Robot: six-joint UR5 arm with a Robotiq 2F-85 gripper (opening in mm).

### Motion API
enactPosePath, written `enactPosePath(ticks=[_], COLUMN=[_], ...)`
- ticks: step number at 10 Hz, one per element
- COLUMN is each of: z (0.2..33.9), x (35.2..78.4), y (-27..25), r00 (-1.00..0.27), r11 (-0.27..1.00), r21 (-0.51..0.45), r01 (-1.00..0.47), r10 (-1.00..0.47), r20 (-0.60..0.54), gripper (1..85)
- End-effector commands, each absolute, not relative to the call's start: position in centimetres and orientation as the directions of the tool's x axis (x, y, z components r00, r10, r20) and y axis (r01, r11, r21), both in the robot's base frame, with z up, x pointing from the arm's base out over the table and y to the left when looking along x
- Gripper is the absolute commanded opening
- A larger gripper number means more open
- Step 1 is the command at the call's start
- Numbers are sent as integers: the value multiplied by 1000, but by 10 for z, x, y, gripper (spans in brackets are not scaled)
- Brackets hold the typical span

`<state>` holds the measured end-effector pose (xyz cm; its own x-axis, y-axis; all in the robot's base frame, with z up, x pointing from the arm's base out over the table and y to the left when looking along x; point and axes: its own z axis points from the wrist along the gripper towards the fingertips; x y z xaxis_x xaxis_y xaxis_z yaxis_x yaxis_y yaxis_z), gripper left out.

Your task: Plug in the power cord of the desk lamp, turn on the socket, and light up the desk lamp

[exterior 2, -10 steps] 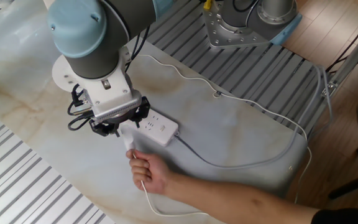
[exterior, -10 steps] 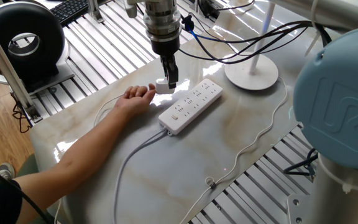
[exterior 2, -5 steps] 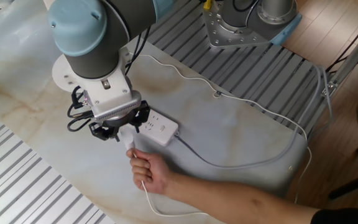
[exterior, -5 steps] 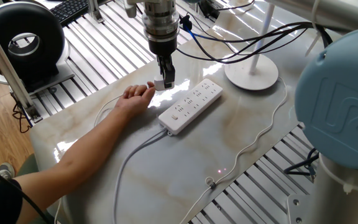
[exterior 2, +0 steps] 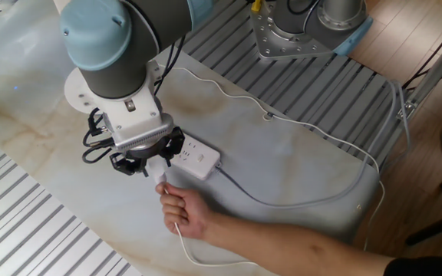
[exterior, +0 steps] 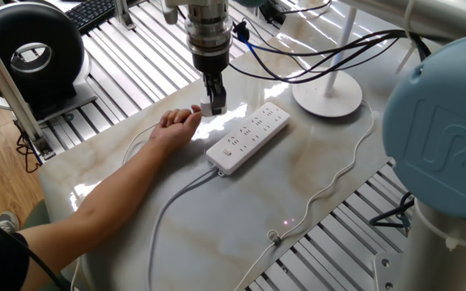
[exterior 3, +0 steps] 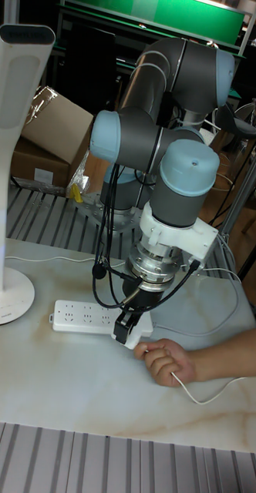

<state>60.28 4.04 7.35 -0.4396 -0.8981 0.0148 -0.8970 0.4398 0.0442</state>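
Observation:
My gripper (exterior: 215, 103) is shut on the small white plug (exterior: 208, 110) of the power cord, held a hand's width above the table by the socket's left side. A person's hand (exterior: 176, 125) grips the thin white cord (exterior 2: 181, 244) right behind the plug (exterior 3: 142, 326). The socket (exterior: 249, 135) is a long white strip lying diagonally, with its switch at the near end. The desk lamp's round base (exterior: 328, 95) and pole (exterior: 345, 32) stand behind it. In the tall fixed view the lamp (exterior 3: 11, 154) is at the left, the socket (exterior 3: 82, 316) beside it and the gripper (exterior 3: 128, 330) at its right end.
The socket's grey cable (exterior: 167, 206) runs toward the front edge. The lamp's cord (exterior: 330, 187) snakes along the right side of the table. A black round device (exterior: 31, 50) and a keyboard (exterior: 92, 11) sit at the back left. The person's forearm (exterior: 95, 202) crosses the table's left part.
The gripper has shifted the plug a little away from the socket. The hand and the cord have stayed where they were.

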Motion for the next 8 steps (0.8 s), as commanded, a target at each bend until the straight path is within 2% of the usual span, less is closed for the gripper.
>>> enactPosePath(ticks=[1, 2, 3, 4, 8], z=[71, 71, 71, 72, 76], x=[604, 603, 600, 600, 602], y=[48, 48, 49, 50, 15], r00=[-468, -487, -556, -586, -604], r11=[467, 485, 555, 585, 603], r21=[53, 56, 61, 56, -35], r01=[-883, -873, -830, -809, -797], r10=[-884, -874, -831, -810, -792], r20=[-11, -10, -1, -3, 96], gripper=[437, 420, 113, 10, 10])
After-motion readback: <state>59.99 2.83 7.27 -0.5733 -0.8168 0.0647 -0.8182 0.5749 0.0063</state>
